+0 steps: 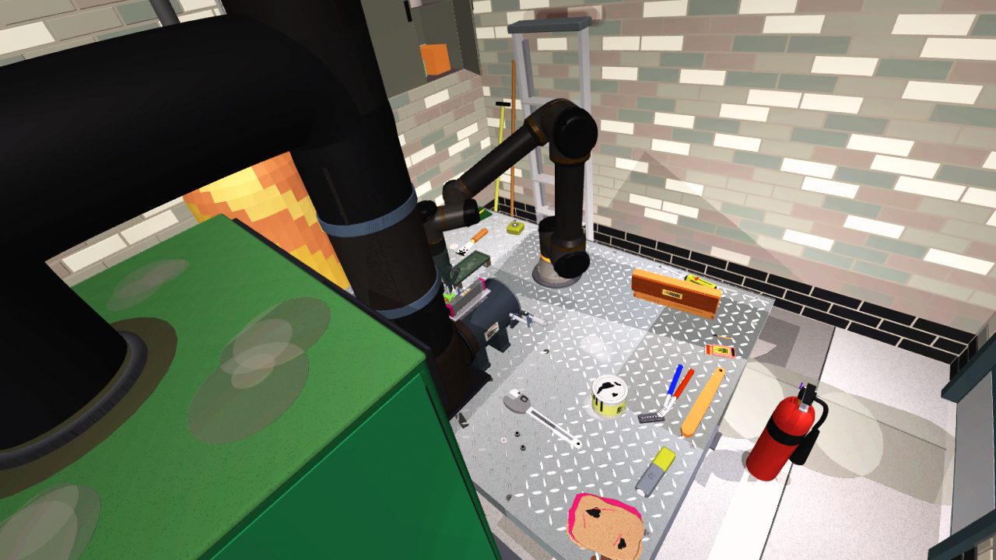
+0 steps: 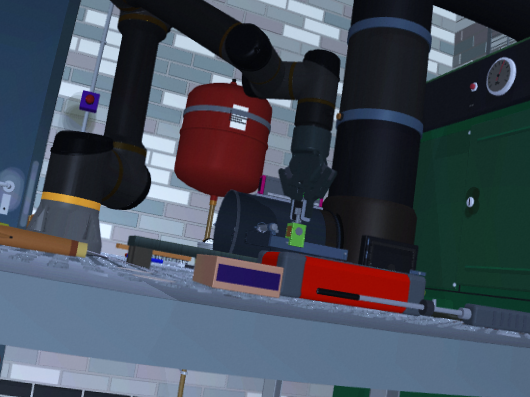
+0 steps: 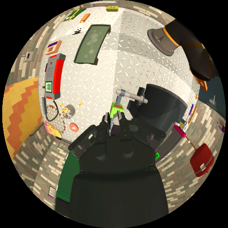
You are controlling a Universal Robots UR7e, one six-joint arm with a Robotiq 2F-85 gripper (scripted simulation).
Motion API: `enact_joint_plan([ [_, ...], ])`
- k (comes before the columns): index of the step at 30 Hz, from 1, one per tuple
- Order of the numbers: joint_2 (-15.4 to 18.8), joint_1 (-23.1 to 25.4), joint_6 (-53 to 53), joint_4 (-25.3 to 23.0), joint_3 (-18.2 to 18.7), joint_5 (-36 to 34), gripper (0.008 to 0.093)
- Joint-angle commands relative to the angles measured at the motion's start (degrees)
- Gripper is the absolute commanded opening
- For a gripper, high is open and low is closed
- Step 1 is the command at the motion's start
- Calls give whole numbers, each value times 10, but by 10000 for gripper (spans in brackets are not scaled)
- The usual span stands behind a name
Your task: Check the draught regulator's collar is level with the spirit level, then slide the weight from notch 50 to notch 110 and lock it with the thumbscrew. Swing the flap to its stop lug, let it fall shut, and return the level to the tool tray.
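Beside the black flue pipe, the dark draught regulator (image 1: 487, 317) lies with its collar facing out over the checker-plate bench top. A spirit level with pink ends (image 1: 465, 296) rests on top of the collar. A grey arm (image 3: 131, 96) runs along the regulator's side, and the green weight (image 2: 296, 234) on it is held in my gripper (image 2: 300, 212), which comes down from above. In the wrist camera the weight (image 3: 116, 109) shows just past my fingertips (image 3: 114, 122). The thumbscrew and the notch marks are too small to tell.
The flue pipe (image 1: 376, 230) and green boiler (image 1: 230, 411) stand close behind my wrist. A green tool tray (image 3: 92, 44) lies on the bench top beyond, with a red meter (image 3: 54, 76) and a cardboard box (image 2: 239, 274) near it. More tools are scattered toward the bench's far edge.
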Motion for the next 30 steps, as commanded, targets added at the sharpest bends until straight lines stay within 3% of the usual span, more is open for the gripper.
enact_joint_plan([
  [1, 0, 0, -25, -1, 0, -1, 80],
  [30, -2, 0, -855, -1, 1, -1, 80],
])
